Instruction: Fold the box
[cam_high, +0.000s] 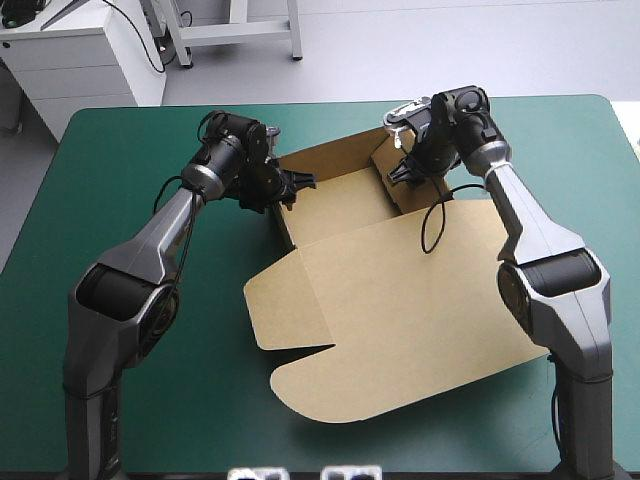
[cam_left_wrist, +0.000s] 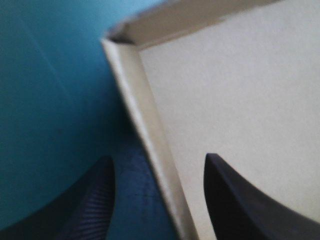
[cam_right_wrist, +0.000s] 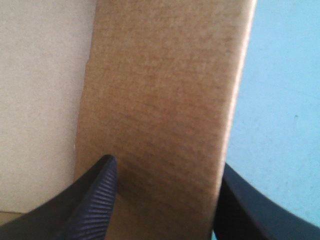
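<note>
Brown box lying mid-table on the teal-green cover, tray walls raised at the far side, lid flat toward the near edge.
The left gripper straddles the tray's left wall, its 2 black fingers wide apart, 1 inside, 1 outside over the cover, clamping nothing. The right gripper stands likewise spread, 1 finger either side of the right wall.

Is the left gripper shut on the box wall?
No: the left gripper stands open, fingers astride a wall of the box, one over the teal-green cover, one inside.
</note>
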